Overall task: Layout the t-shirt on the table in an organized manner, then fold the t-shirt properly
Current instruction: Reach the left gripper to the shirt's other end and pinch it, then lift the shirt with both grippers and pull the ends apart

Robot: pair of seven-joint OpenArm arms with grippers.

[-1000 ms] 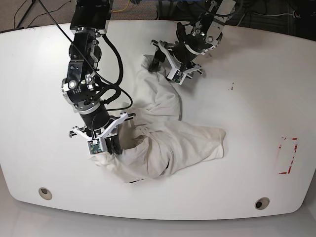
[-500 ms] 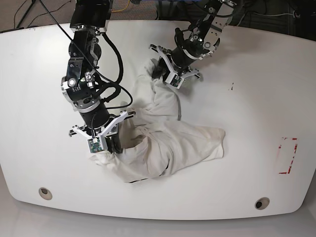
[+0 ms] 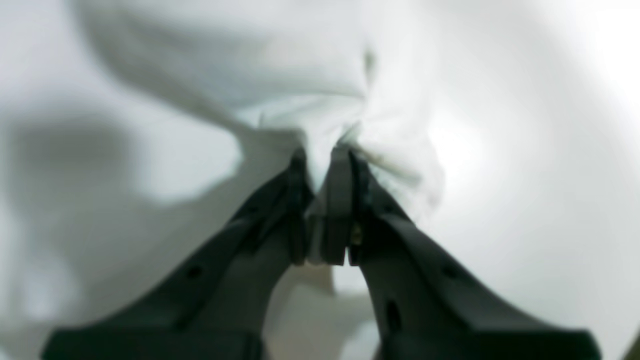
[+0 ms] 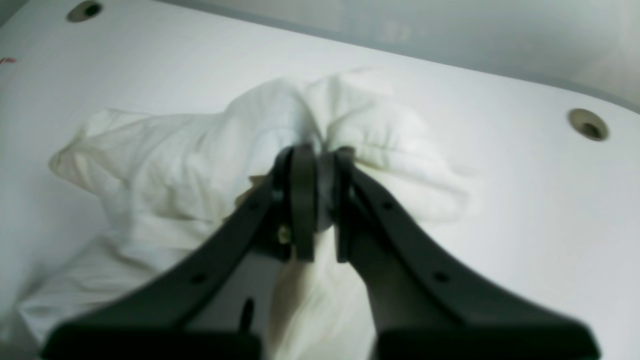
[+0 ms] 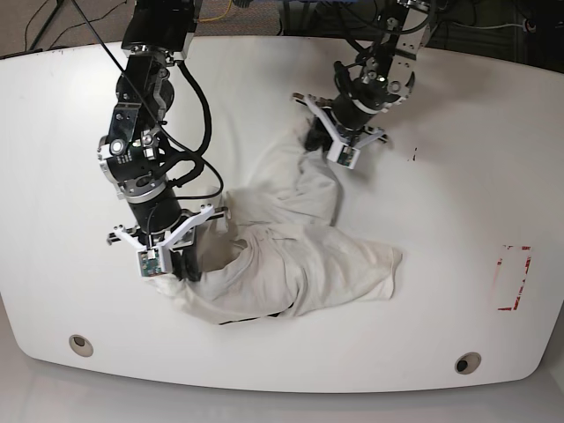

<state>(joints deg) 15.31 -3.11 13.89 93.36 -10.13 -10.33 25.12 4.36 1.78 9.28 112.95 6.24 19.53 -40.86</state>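
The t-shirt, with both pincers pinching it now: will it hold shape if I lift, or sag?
The t-shirt will likely sag: it lies crumpled in soft folds. It is probably light, since the left pincer and right pincer each bunch only a thin pinch. On the glossy table it may slide easily.

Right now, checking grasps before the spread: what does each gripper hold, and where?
Both grip the t-shirt. The left gripper pinches a bunched fold at its far end; the right gripper pinches a fold at its near edge. Which garment parts cannot be told.
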